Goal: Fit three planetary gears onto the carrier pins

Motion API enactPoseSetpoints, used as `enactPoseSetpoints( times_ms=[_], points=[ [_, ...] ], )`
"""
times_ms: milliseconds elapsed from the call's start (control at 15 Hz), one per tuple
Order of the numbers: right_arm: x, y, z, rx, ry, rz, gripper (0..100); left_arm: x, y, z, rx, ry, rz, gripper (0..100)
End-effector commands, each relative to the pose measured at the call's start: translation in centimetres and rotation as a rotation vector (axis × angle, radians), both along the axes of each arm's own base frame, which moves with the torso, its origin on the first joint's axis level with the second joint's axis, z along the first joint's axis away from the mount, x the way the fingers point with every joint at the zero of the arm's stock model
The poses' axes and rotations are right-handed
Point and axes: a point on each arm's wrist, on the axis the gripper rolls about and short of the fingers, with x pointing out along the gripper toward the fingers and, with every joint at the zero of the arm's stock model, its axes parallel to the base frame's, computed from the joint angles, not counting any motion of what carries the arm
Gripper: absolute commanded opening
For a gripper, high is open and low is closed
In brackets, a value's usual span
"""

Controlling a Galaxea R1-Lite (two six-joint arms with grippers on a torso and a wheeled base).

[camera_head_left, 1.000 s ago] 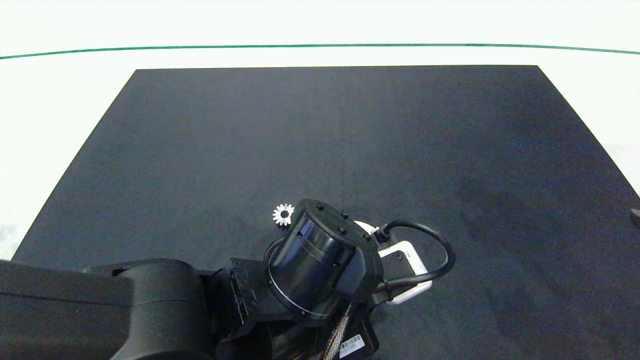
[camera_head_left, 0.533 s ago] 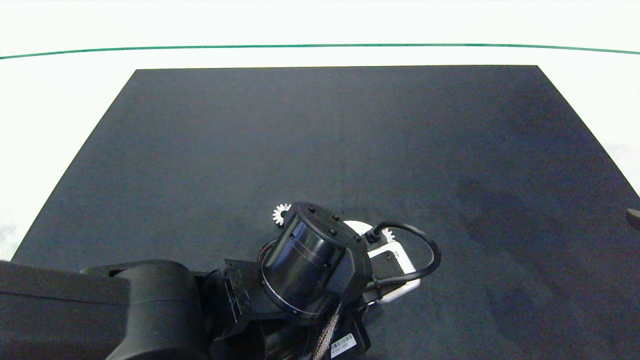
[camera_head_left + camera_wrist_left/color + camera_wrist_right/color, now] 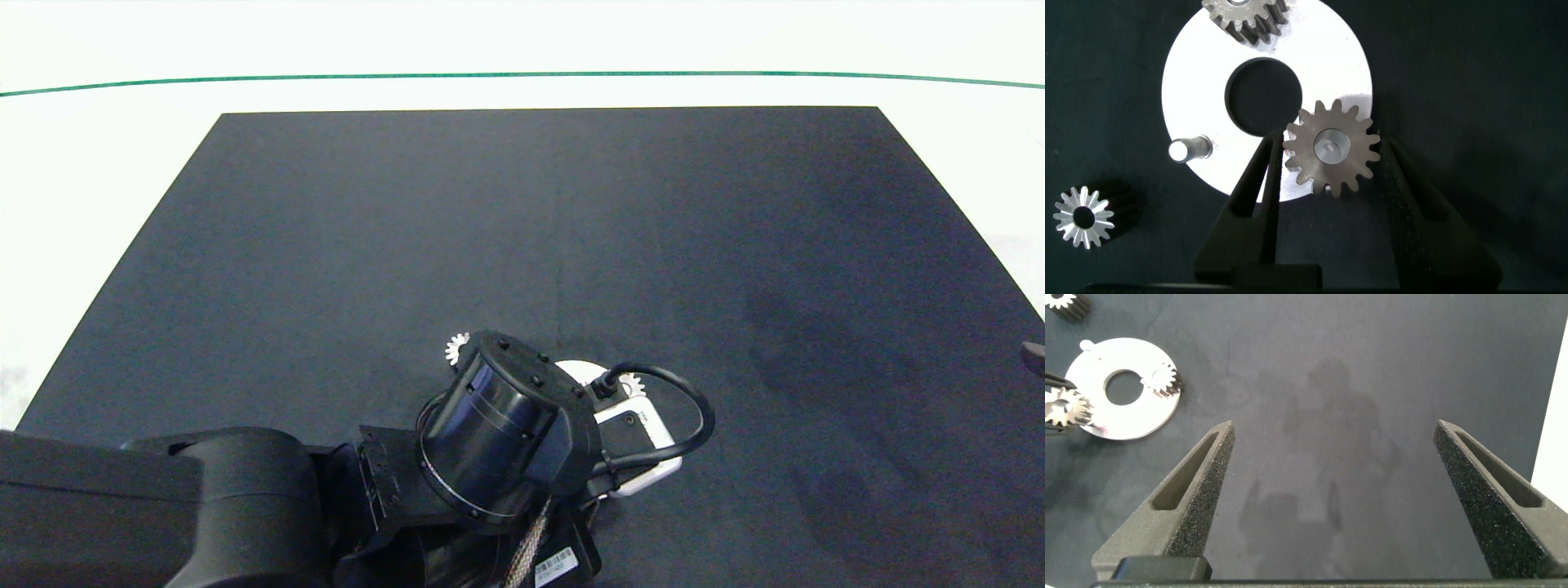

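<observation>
Your left hand sits over the white disc, fingers holding a gear not yet seated on its pin; a second gear sits seated, one visible pin bare, a loose gear lies on the desk. Your right hand hangs wide open, well apart.

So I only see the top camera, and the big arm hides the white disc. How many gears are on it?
Observer: One. The left wrist view shows one planetary gear held above the white disc by the left gripper, and a second gear at the disc's opposite edge.
Operator: Any pin still free?
Observer: Yes, one visible bare carrier pin.
Operator: Where's the other arm?
Observer: The right gripper is open above the bare mat, away from the disc.
</observation>
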Motion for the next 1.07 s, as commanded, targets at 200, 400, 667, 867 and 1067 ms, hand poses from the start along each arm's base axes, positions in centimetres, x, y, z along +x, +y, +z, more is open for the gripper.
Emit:
enactPoseSetpoints(
  times_ms=[200,400,667,867,1067],
  points=[
    [0.02,0.01,0.01,-0.003,0.001,-0.001,100,-0.03,0.04,0.0,-0.01,-0.009,0.0,16],
    [0.06,0.03,0.0,-0.004,0.002,-0.001,100,-0.08,0.11,-0.19,-0.01,-0.001,0.004,16],
    [0.1,0.05,-0.01,-0.005,0.003,-0.001,100,-0.04,-0.15,-0.35,-0.049,-0.016,-0.001,16],
    [0.21,0.12,-0.01,-0.006,0.006,-0.001,100,-0.17,0.07,-0.72,-0.043,-0.013,-0.001,16],
    [0.25,0.15,-0.06,-0.008,0.009,-0.001,100,-0.2,0.2,-0.82,-0.049,-0.014,0.0,16]
  ],
)
